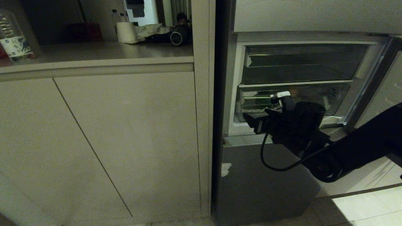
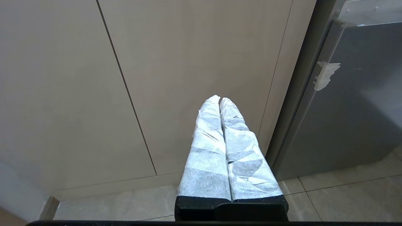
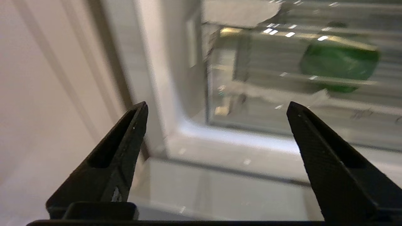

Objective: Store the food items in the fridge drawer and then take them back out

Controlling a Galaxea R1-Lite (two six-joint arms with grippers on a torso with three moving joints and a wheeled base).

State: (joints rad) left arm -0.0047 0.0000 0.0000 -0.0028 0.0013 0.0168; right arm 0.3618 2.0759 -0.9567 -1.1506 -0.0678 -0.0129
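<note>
Beige cupboards flank the open fridge; your right hand (image 3: 216,108), fingers spread and empty, faces the lower fridge drawer (image 3: 314,94), where a blurred green item (image 3: 339,62), probably food, sits up and to the right.

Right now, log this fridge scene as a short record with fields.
Right gripper: fingers spread wide, nothing between them, in front of the open fridge compartment.
Left gripper: fingers pressed together, empty, low by the cupboard doors.
Fridge drawer: clear bin, the lower of two.
Upper bin: darker, nothing visible inside.
Green item: blurred, seen through the clear plastic; kind unclear.
Potato: none seen.
</note>
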